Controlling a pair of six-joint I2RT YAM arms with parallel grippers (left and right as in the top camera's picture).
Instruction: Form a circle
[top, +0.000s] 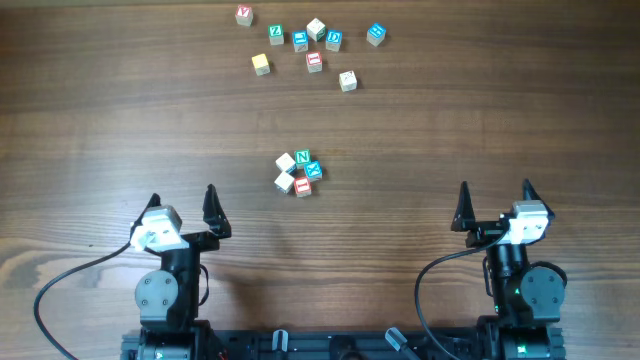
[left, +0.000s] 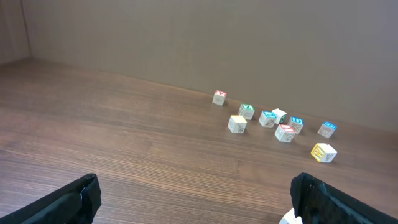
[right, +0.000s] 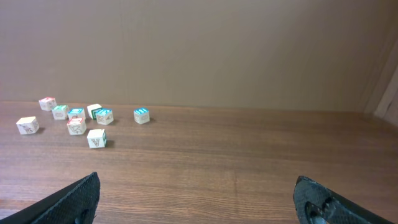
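Fingers (left: 81, 199) of the left gripper (top: 183, 197) are spread fully apart, released, black tips pointing up the table. Same story on the other side: the right gripper (top: 495, 187) is wide open too, its two dark fingertips (right: 78, 199) sitting at the bottom corners of its own wrist view with bare wood between them.

Out from the tips, both grippers sit at the near edge of the wooden table (top: 100, 120), well apart from each other. The circle (top: 300, 173) lies between them and a little farther out, closer to the left gripper than to the right. It is a tight ring of five letter cubes: the green N cube (top: 302, 157) at the far side, a blue cube (top: 313, 170) beside it, a red cube (top: 303, 186) nearest the arms, and two pale cubes (top: 285, 162) closing the left side. Neither gripper touches it.

Farther still, near the far edge, sits the loose scatter of cubes (top: 314, 62) — nine of them, among them a yellow cube (top: 261, 64) on the left and a lone blue one at the right end. Both wrist cameras catch this far group.
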